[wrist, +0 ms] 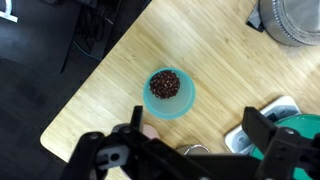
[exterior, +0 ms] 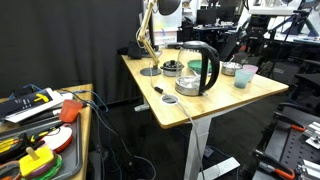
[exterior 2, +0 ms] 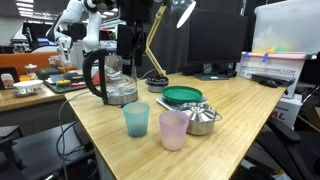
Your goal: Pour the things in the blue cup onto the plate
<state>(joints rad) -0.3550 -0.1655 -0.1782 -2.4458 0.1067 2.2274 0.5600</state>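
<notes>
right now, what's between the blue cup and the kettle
Nothing. In the wrist view only bare table lies between the blue cup and the kettle.

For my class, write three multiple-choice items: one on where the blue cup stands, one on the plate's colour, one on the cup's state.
1. The blue cup stands: A on the floor; B on the table beside the pink cup; C on a chair.
2. The plate is: A green; B red; C white.
3. The blue cup is: A empty; B tipped over; C upright, holding dark bits.
Key: B, both cups share the table; A, its rim shows green; C, the wrist view shows dark bits inside.
</notes>
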